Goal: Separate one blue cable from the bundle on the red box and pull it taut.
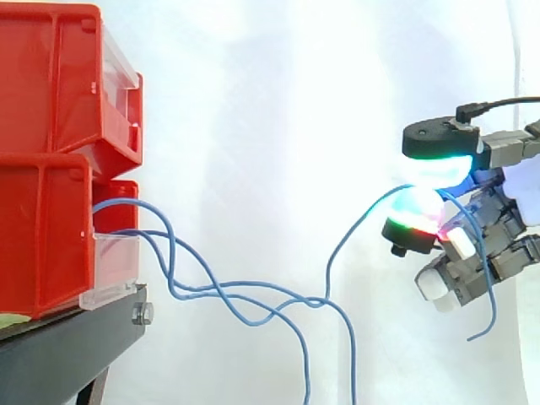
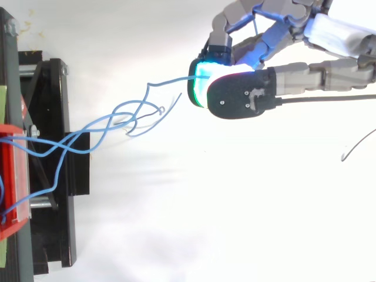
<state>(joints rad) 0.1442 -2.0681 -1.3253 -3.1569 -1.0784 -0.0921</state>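
Note:
Several thin blue cables [image 1: 219, 295] come out of the lower red bin's [image 1: 42, 236] front slot, cross one another and sag below it. My hand [image 1: 494, 211] is at the right, well away from the bins, shut on one blue cable [image 1: 354, 224] pinched between its glowing fingertips [image 1: 439, 173]. That cable curves down from the pinch to the tangle near the middle, so it hangs slack. Its free end [image 1: 489, 312] dangles behind the hand. From above, the held cable [image 2: 170, 82] runs left from the hand [image 2: 276, 35] into the twisted bundle [image 2: 111, 126].
Two red bins are stacked on a black stand [image 1: 67, 346] at the left edge, in front of a white curtain. In the top view the stand [image 2: 59, 176] and the bin's front edge [image 2: 9, 176] lie at the left.

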